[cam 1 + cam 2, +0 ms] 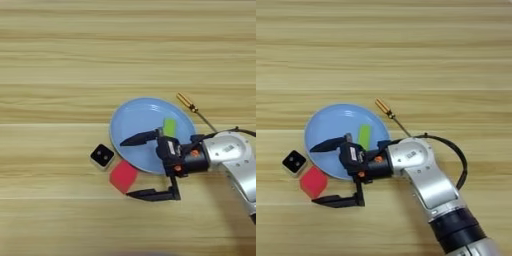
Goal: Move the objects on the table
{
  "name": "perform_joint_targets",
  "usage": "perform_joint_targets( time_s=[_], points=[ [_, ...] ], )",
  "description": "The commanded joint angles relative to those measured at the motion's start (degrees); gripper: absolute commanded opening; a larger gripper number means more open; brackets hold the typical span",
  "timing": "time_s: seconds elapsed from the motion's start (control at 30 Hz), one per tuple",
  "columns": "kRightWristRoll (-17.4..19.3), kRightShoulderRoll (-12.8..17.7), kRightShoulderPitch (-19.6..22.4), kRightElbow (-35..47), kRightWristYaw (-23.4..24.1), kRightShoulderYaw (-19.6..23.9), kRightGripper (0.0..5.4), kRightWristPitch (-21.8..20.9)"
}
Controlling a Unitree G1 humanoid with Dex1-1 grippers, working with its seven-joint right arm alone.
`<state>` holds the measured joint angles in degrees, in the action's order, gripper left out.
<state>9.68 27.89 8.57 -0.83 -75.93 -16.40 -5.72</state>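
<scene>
So the right gripper [131, 167] sits over the near-left edge of the light-blue plate [135, 122] with its two black fingers [140, 138] spread wide, nothing between them. One finger lies over the plate, the other hovers above the table [60, 60] just near of the red cube [123, 176]. The cube itself is right next to the plate's near-left rim, roughly in the gap between the fingers but not gripped. The black cube with white edges [102, 155] is just left of it, a bit farther back. The flat green block [169, 127] lies on the plate's right side. The screwdriver with the orange handle [187, 102] lies off the plate's far-right edge, tip pointing toward the silver forearm [423, 175].
</scene>
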Motion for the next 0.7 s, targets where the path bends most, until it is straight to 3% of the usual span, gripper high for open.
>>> perform_joint_targets(
  time_s=[0.03, 0.63, 0.7],
  points=[
    [-1.7, 0.4, 3.8, 0.4, 2.5, 0.2, 5.37, -3.5],
    [-7.1, 0.3, 4.3, -3.5, 4.0, -2.0, 5.37, -11.7],
    [-7.4, 0.2, 4.4, -3.7, 4.1, -2.3, 5.14, -12.1]
  ],
)
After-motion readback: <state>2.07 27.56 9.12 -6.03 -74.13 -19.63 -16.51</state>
